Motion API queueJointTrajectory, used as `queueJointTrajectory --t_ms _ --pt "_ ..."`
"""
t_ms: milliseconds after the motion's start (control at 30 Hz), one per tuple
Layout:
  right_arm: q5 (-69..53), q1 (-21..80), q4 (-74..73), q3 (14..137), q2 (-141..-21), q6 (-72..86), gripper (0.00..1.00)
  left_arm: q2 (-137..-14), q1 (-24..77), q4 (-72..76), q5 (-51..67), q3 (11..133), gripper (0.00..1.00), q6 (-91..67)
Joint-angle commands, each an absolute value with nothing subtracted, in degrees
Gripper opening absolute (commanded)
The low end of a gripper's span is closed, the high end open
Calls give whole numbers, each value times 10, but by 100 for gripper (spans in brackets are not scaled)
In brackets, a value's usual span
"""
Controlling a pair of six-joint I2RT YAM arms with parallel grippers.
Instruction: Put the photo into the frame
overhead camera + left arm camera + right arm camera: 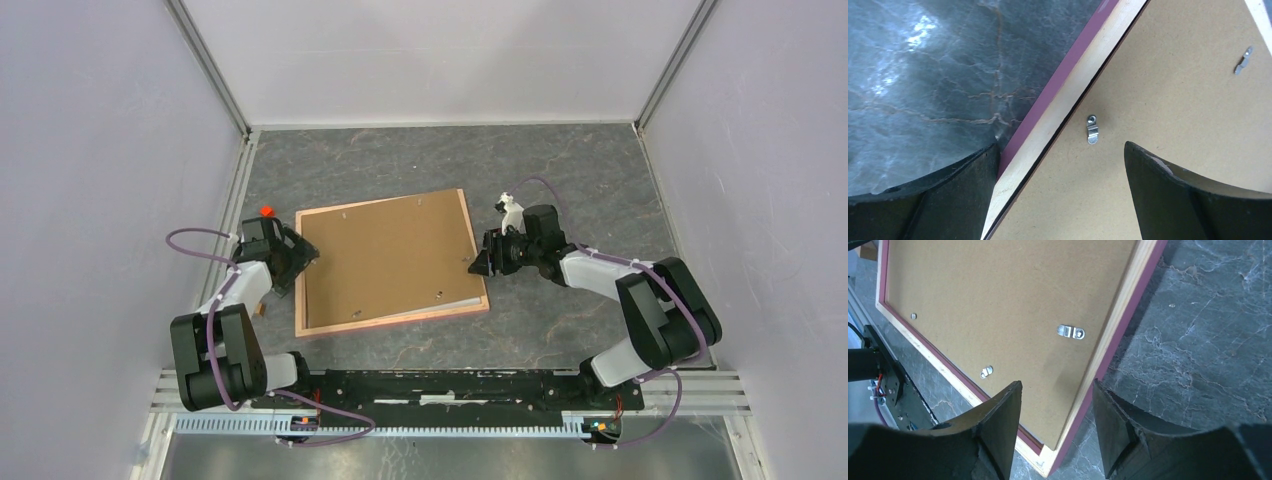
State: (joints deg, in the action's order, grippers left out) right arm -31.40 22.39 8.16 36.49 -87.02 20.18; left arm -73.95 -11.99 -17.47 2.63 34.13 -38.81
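The frame [390, 320] lies face down on the dark marble table, its pale wooden back and salmon-pink edge showing. The plain brown backing board [385, 255] covers its opening, so the photo is hidden. My left gripper [300, 255] is open and straddles the frame's left rail [1068, 90], one finger over the table and one over the board [1158, 100]. My right gripper [478, 265] is open and straddles the right rail [1120, 315] near its near corner. Both grippers, the left [1062, 146] and the right [1057, 385], hold nothing.
Small metal turn clips [1092, 129] [1071, 331] sit on the board near the rails. White enclosure walls stand left, right and behind. A small orange-red piece [266, 211] shows by the left wrist. A black mounting rail [450, 385] runs along the near edge.
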Motion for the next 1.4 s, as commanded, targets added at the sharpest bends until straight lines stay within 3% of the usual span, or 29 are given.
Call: queueJointTrajectory --t_ms 0,267,700,1000,1167,1233,1367 --pt "-323 223 119 363 -862 214 58 -752 -118 -143 82 311 100 -437" --pt "-304 222 112 412 -913 205 48 -748 -117 -146 81 306 100 -434" --pt "-300 221 128 403 -942 212 48 -741 -117 -144 86 301 100 -435" --pt "-423 225 327 285 -905 381 48 -710 -118 -138 87 265 100 -477" --pt "-432 229 402 248 -899 448 48 -694 -118 -139 90 258 100 -488" --pt "-417 229 375 249 -889 425 48 -688 -118 -149 82 262 100 -481" --pt "-344 229 181 326 -853 281 51 -670 -118 -163 62 271 100 -468"
